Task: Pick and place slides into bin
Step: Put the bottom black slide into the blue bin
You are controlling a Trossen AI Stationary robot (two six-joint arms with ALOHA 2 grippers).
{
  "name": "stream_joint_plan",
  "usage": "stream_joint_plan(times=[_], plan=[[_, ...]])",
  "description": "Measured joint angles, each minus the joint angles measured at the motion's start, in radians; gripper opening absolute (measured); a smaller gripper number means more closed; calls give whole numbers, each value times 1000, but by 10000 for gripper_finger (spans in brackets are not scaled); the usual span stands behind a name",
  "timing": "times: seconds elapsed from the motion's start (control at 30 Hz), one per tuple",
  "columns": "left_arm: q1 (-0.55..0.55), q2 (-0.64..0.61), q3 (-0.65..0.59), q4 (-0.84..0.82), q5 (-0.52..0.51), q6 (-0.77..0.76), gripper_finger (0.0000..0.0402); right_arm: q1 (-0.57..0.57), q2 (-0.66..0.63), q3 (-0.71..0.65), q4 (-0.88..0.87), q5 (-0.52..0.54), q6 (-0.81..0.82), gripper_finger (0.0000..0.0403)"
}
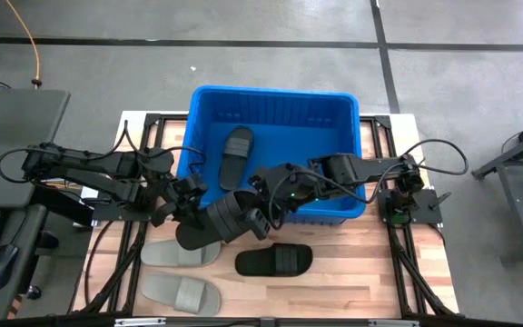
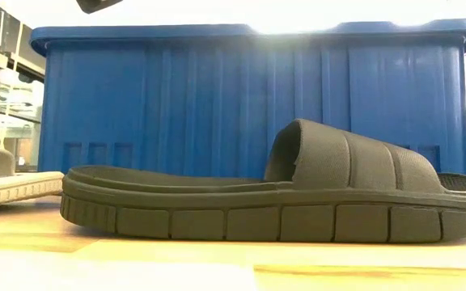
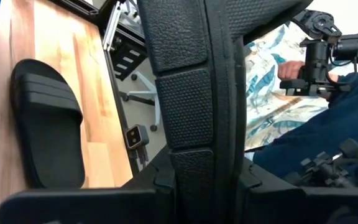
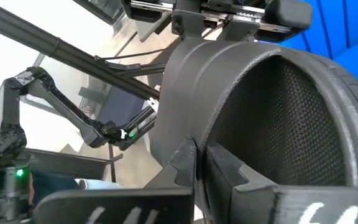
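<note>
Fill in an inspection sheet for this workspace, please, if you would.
Surface: wooden table.
Job's things: bin holds one black slide; table slide, black, and two grey slides lie on the table; lifted slide, black, at the bin's front corner.
Clutter: nothing seen.
Grippers: left gripper and right gripper both shut on the lifted slide.
Cables: black loops by the right arm; orange cable on the floor.
Surroundings: concrete floor; a person's hand beyond the table.
</note>
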Motion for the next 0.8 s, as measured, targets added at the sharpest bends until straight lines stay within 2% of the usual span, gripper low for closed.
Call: stream_joint_plan(times=[0.1,0.23,0.47,0.8], plan=[[0,0,0,-4,4,1,50,21,0,0,-24,32,-14,9],[-1,-37,0,-70,29,7,50,69,-2,0,-133,125,23,31],[-1,-127,2,-175,-33,65,50,172,-1,0,-252,321,148,85],[0,-233,2,-146,-324,69,50,284,0,0,-203,692,264,125]])
